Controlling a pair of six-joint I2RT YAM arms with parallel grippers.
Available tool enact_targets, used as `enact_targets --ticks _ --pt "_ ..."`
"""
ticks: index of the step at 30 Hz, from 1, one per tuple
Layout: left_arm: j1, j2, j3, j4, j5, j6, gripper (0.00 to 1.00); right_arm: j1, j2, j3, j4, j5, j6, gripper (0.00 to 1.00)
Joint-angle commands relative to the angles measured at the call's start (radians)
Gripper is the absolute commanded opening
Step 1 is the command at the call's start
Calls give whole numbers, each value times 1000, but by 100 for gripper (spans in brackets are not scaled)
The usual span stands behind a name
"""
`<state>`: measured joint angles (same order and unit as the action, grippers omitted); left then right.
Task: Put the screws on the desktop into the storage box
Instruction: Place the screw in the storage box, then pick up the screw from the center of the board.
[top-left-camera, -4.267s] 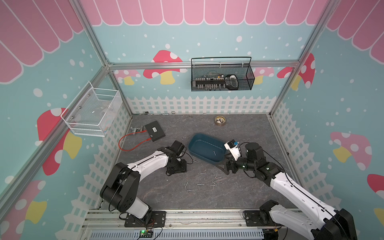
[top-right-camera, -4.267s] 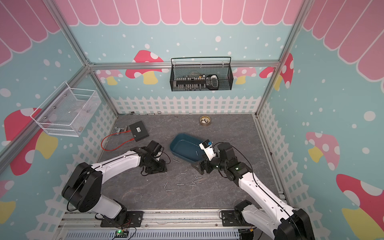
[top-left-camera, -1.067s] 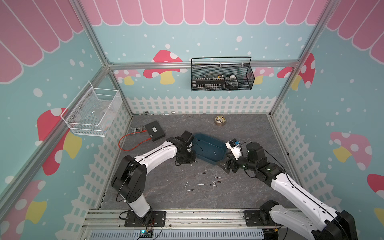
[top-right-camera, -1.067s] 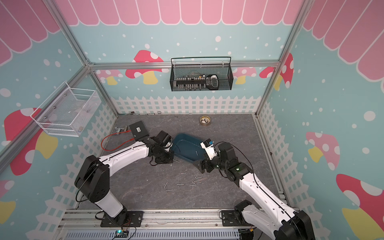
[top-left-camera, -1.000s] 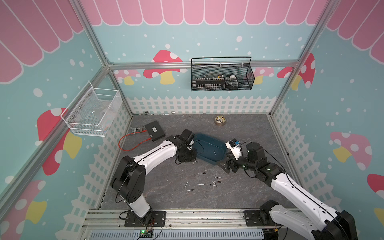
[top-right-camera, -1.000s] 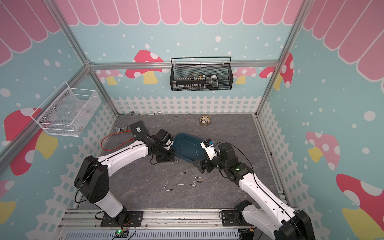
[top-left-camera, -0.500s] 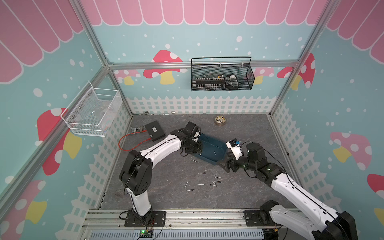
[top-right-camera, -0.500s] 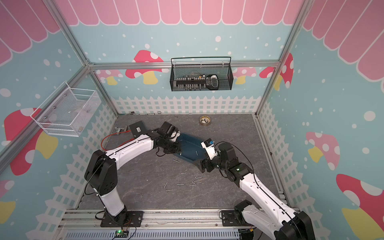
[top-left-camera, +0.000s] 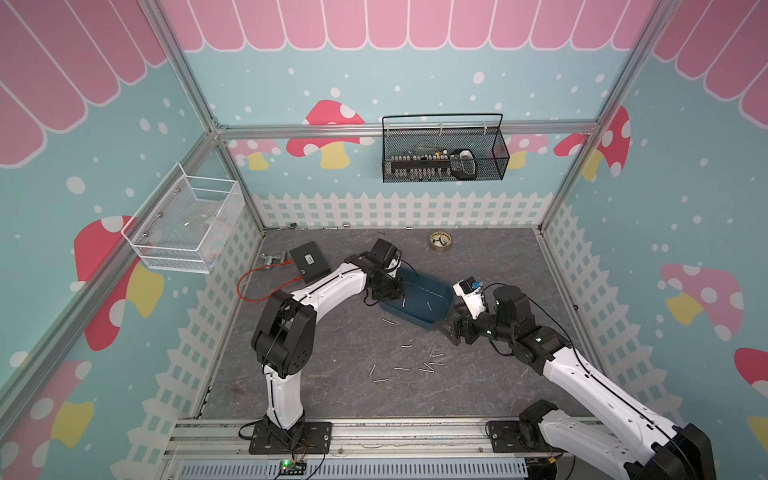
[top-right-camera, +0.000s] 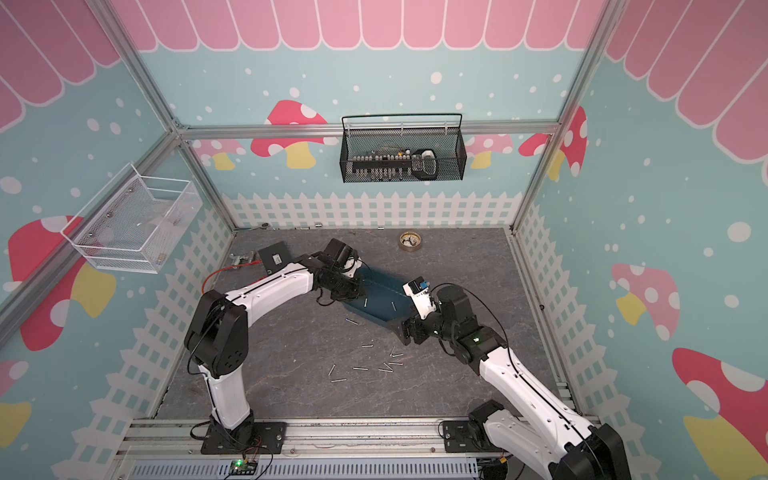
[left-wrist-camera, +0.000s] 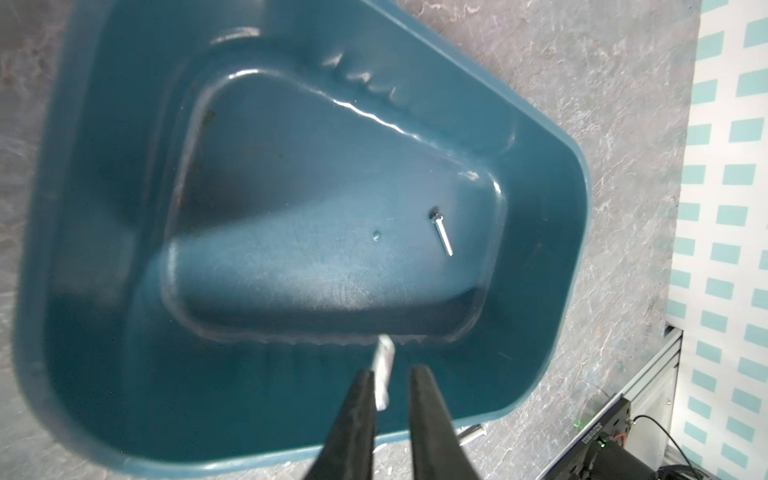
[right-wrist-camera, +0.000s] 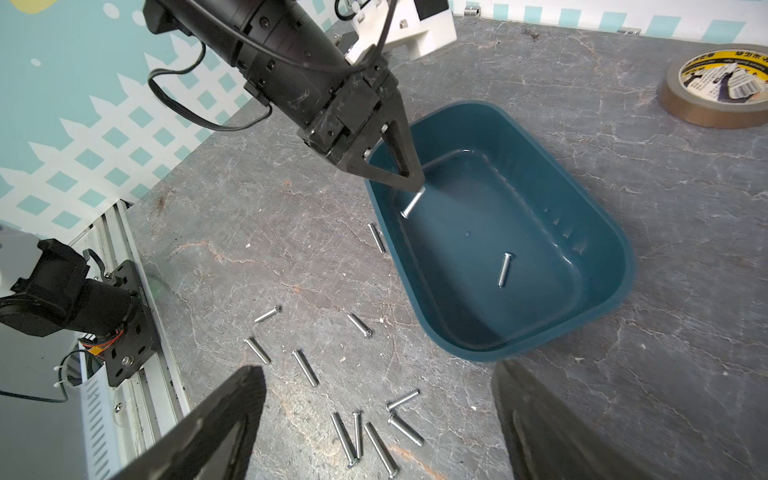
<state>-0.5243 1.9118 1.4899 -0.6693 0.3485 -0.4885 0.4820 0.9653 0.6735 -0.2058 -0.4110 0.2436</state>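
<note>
Over storage box (left-wrist-camera: 540, 257): left wrist alone shows left fingers (left-wrist-camera: 353, 424) ajar, screw (left-wrist-camera: 384, 359) loose; right fingers (right-wrist-camera: 216, 424) wide, empty.

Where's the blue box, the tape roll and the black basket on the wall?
box (right-wrist-camera: 540, 266), right wrist view, floor inside, a screw on it.
tape (right-wrist-camera: 706, 116), right wrist view, brown outer side.
basket (top-left-camera: 496, 164), in a top view, mesh end wall.

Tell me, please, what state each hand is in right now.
Left hand: slightly open, a screw loose between its tips, over the storage box.
Right hand: wide open, holding nothing.
</note>
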Motion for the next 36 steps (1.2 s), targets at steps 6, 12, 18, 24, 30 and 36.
enact_targets --ticks 6,12,18,24,30,36 --pt "42 -31 -9 10 39 32 56 -5 26 -5 7 2 1 92" --pt "71 -122 -88 10 48 60 85 9 52 15 -13 37 -9 92" --pt "78 -245 -187 11 39 89 99 38 57 27 -32 68 -13 92" --pt "79 -393 -268 13 26 132 99 98 93 69 -78 130 -33 91" --pt "83 -523 -382 33 60 135 98 174 156 104 -120 201 -41 91" --pt "86 -681 -543 72 90 100 98 262 212 119 -139 255 -39 89"
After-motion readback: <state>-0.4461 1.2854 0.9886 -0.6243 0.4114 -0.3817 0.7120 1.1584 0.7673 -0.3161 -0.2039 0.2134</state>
